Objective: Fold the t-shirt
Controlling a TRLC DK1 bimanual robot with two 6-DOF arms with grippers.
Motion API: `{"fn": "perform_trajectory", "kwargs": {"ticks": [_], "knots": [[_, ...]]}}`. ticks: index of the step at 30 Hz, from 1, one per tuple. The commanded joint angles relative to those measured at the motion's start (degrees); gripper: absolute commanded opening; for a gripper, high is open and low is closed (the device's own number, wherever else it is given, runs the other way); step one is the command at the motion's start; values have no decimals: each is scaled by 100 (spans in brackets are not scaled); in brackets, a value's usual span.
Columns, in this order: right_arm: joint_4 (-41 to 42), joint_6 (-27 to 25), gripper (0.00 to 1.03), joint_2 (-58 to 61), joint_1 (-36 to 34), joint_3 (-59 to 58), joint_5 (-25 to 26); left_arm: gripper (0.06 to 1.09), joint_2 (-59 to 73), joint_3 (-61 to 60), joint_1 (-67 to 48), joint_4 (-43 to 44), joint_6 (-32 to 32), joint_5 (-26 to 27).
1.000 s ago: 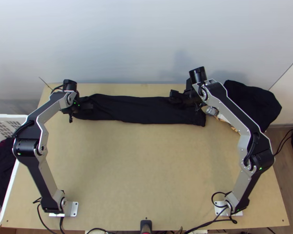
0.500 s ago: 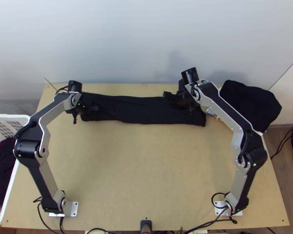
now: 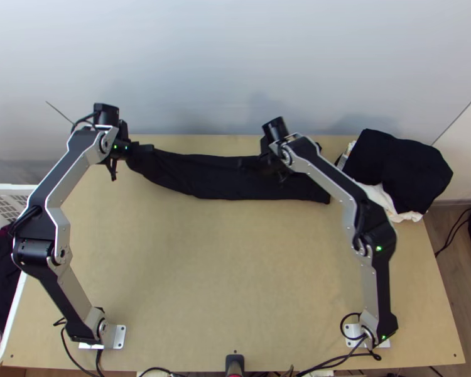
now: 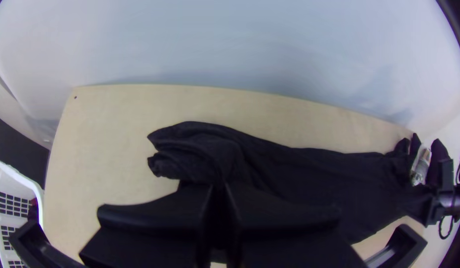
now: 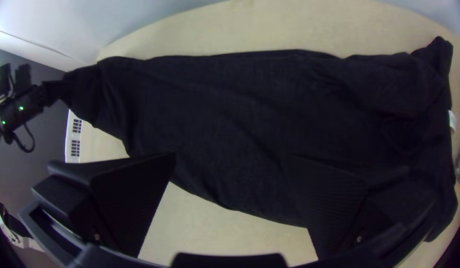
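The black t-shirt (image 3: 204,179) lies as a long, narrow strip along the table's far side. My left gripper (image 3: 146,149) is at the strip's left end, which looks slightly raised. In the left wrist view that gripper (image 4: 219,191) is shut on the shirt (image 4: 309,173), with a bunched flap past its fingertips. My right gripper (image 3: 255,163) is over the strip's right half. The right wrist view has this gripper (image 5: 230,161) open, its fingers wide apart above the cloth (image 5: 215,99) and holding nothing.
A dark cloth pile (image 3: 395,166) with a white cloth (image 3: 386,200) beneath lies at the table's back right. A white laundry basket (image 3: 22,276) with clothes stands at the left edge. Bare wood (image 3: 223,270) spreads between the arms, and a wall rises behind the table.
My left gripper has moved toward the table's far edge, and the shirt's left end has shifted with it. The right gripper has moved left above the strip.
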Motion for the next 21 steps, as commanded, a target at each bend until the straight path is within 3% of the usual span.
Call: {"fn": "perform_trajectory", "kwargs": {"ticks": [1,12,21], "knots": [[-8,7,99,567,113,137,-95,10,-197,732,-194,-365,-205,109],[-8,-72,99,725,-159,-233,-236,10,-312,1585,-861,-435,-416,109],[-465,59,99,-515,-801,-136,-992,10,66,2297,-1468,-435,-416,109]]}}
